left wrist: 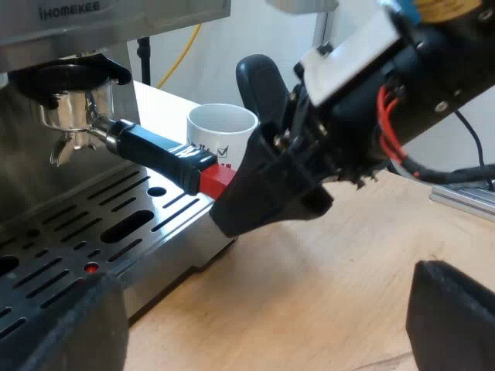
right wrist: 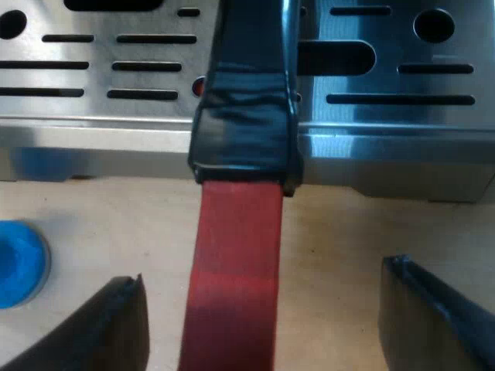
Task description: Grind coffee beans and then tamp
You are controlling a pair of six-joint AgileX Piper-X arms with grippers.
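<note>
Matte right jaws astride red handle [right wrist: 232,270]

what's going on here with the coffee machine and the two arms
The metal holder sits in the black fork under the espresso machine's grinder. The right claw is open around the handle's red end, its fingers on either side without touching it. The left claw hangs open over the table by the drip tray, holding nothing. A white mug and a blue tamper stand nearby.
</note>
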